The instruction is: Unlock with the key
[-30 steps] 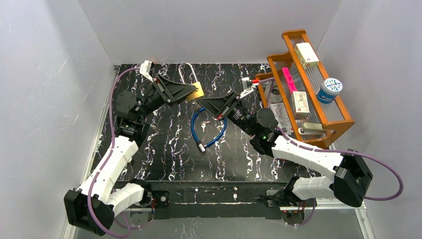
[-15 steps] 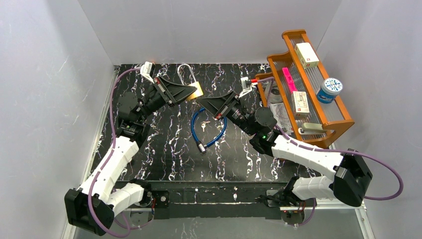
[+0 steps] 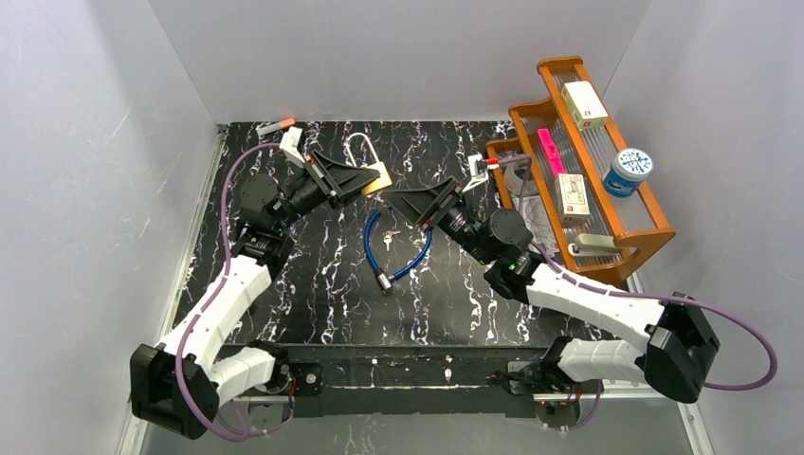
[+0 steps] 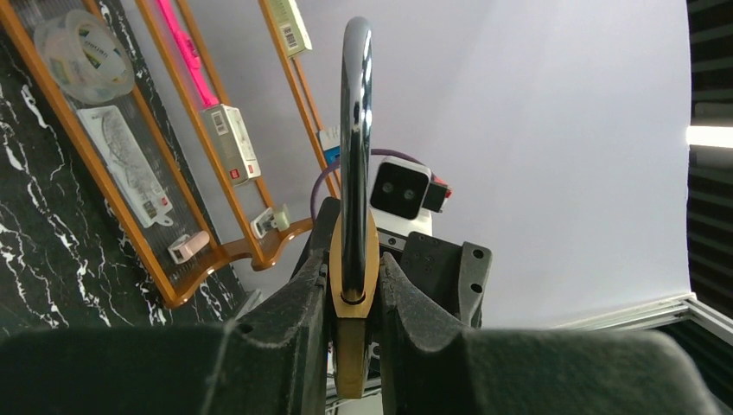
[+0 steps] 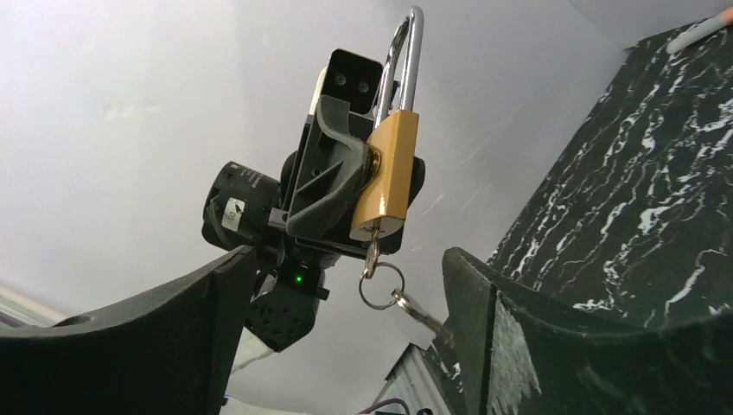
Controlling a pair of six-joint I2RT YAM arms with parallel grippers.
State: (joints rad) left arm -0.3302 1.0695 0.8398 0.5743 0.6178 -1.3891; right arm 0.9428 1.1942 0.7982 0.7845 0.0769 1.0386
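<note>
1. Two arms are showing, one gripper each. Both are reaching over the black marbled table point(image 3: 313, 294) and meeting nose to nose toward its far end.
2. Left gripper point(image 3: 370, 178) is pinching the one padlock point(image 3: 377, 174) by its brass body, with its fingers point(image 4: 290, 324) pressing on both flat faces. The padlock is hanging in the air, not resting on the table.
3. Left wrist view is showing the shackle point(image 4: 356, 130) edge-on, standing straight up out of the jaws. Right wrist view is showing both shackle legs running down to the body. Cannot tell if it is latched.
4. One key point(image 5: 372, 249) is sitting in the keyway at the padlock's bottom end. One key ring point(image 5: 380, 286) is dangling from it, and one more metal piece point(image 5: 417, 312) is hanging off the ring. Cannot tell if that is a second key.
5. One blue cable point(image 3: 408, 263) is lying looped on the table, below and just right of the padlock in the top view. It is touching neither gripper.
6. Right gripper point(image 3: 394, 198) is pointing at the padlock's key end, close beside it. Its two fingers point(image 5: 173, 337) are spread wide, gripping nothing and touching neither key nor ring.
7. One orange wooden rack point(image 3: 559, 64) is standing at the table's right edge, well apart from the padlock. It is carrying:
   - two boxes, an upper white box point(image 3: 585, 102) and a lower white box point(image 3: 572, 194)
   - one pink stick point(image 3: 550, 152)
   - one round tub point(image 3: 629, 169) with a blue-and-white lid
   - one tape roll point(image 4: 82, 56)
   - one small beige piece point(image 3: 597, 244)
</note>
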